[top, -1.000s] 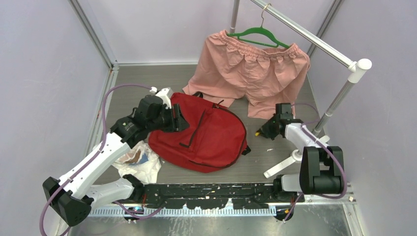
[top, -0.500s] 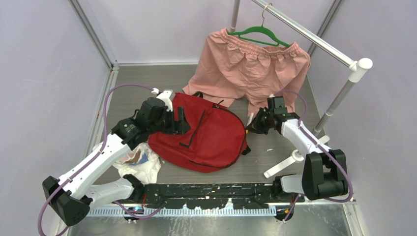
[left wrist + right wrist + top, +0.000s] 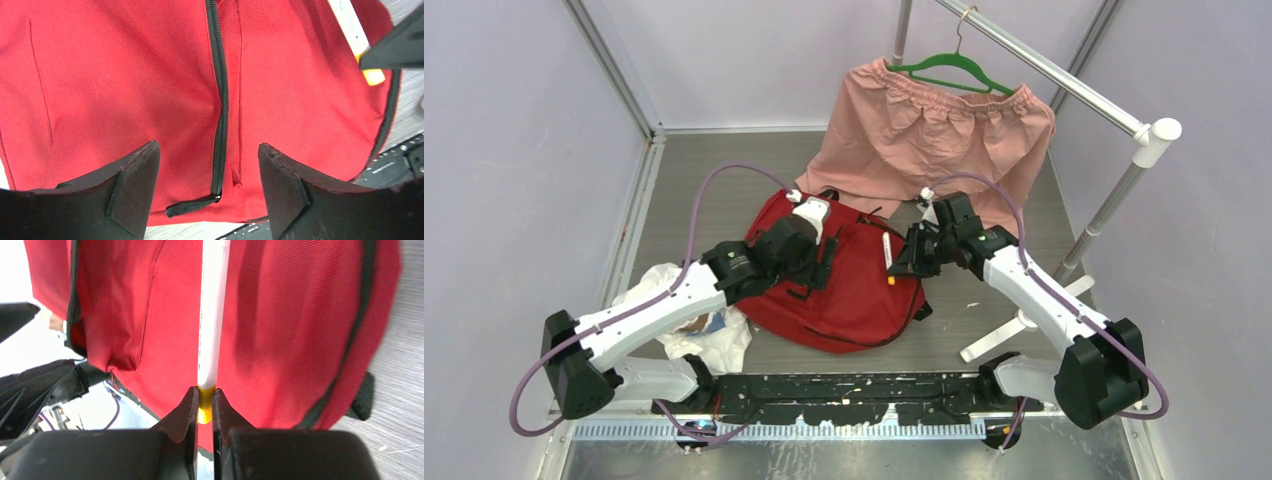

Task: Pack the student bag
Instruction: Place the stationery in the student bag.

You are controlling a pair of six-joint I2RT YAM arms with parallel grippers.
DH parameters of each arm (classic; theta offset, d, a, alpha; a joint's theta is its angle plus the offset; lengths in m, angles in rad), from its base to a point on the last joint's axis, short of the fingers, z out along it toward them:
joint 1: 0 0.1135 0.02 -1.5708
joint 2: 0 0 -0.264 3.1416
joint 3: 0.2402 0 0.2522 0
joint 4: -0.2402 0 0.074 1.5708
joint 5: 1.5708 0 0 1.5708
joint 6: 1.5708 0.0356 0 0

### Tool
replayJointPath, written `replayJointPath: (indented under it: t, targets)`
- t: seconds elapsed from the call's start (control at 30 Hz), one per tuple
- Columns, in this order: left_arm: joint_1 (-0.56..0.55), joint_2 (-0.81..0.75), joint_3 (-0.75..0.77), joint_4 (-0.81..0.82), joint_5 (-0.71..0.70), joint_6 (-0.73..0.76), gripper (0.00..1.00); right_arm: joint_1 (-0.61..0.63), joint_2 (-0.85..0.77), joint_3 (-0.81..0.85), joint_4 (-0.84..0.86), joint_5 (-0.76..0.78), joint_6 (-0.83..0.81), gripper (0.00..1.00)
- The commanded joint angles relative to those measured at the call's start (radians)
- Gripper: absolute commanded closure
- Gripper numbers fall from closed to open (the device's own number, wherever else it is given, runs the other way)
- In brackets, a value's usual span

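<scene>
Pale lilac walls [image 3: 514,150] enclose a grey table [image 3: 714,170]. At its far edge, pink shorts [image 3: 934,150] hang on a green hanger [image 3: 949,70] from a metal rail [image 3: 1044,70], their hem on the tabletop. The red student bag [image 3: 854,290] lies flat at the table's centre, and a white plastic bag [image 3: 709,335] sits crumpled near the left edge. The left gripper [image 3: 207,150] is spread wide over the bag's front, straddling its black zipper [image 3: 220,100] and holding nothing. The right gripper [image 3: 202,395] is clamped on the yellow end of a white marker [image 3: 212,315] above the bag's right side.
</scene>
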Motion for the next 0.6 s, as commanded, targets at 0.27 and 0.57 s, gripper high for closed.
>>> replayJointPath:
  t: [0.27, 0.57]
  targets:
    - [-0.044, 0.166, 0.131, -0.088, -0.280, 0.029, 0.55, 0.126, -0.036, 0.097, -0.038, -0.026, 0.018, 0.99]
    - [-0.037, 0.098, 0.141, -0.082, -0.275, 0.007, 1.00, 0.310, 0.023, 0.093, 0.152, -0.018, 0.152, 0.99]
